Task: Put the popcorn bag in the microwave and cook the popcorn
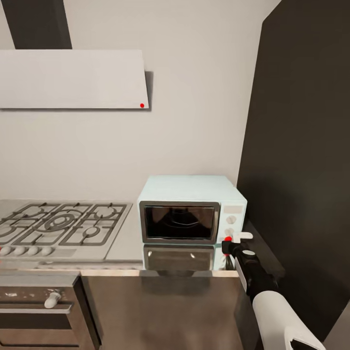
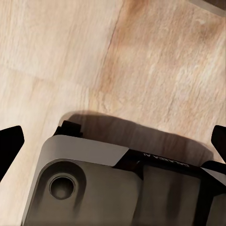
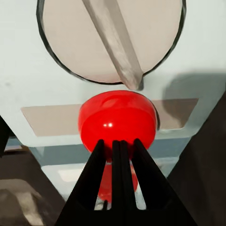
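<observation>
Your right fingers (image 3: 117, 155) are pressed together with nothing between them, their tips touching the red button (image 3: 117, 123) low on the microwave's white panel. Just past the tips, beyond the button, sits a round knob (image 3: 110, 37) with a raised bar across it.

In the head view the right fingers (image 1: 227, 244) meet the microwave (image 1: 192, 209) at its lower right corner, beside the two knobs. Its door (image 1: 179, 221) is closed, and through the dark glass you can only make out a dim rounded shape; whether that is the popcorn bag cannot be told.

The microwave stands on the grey counter (image 1: 126, 238), with the gas hob (image 1: 61, 223) on the far side of it from your fingers and a dark tall cabinet (image 1: 301, 160) close beside them.

Your left fingers (image 2: 12, 146) stand wide apart, holding nothing, over the wood floor (image 2: 94, 52).
</observation>
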`<state>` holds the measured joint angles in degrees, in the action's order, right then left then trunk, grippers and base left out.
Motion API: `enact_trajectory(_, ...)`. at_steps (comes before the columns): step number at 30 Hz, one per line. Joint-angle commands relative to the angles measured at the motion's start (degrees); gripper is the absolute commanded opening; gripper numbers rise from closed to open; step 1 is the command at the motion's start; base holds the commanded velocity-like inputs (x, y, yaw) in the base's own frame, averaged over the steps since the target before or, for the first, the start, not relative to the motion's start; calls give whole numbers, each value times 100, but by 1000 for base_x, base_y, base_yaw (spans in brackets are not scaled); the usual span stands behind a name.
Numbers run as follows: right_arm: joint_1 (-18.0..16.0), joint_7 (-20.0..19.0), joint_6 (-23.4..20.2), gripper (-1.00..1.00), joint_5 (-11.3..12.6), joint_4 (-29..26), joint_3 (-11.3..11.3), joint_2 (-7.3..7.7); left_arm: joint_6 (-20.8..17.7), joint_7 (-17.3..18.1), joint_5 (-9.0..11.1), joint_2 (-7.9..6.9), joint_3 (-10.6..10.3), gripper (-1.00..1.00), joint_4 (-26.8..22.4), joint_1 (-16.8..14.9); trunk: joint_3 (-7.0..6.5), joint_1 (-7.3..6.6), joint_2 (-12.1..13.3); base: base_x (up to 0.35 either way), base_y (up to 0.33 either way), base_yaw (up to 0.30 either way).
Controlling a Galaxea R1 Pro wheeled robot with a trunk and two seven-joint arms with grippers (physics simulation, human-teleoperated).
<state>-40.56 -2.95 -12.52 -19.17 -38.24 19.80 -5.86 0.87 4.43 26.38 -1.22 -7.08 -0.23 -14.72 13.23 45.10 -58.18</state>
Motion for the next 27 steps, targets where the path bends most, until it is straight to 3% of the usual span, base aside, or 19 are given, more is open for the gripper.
enact_trajectory(1, -5, -31, -24, -100, -59, 2, 33, -10, 9, 23, 60, -1, -48, 100, 5, -5, 8, 1, -5, 72, 0, 0)
enact_trajectory(27, -5, -31, -22, -100, -60, 19, 40, 5, 9, 23, 60, -12, -48, 100, 5, -5, 8, 1, -5, 12, 0, 0)
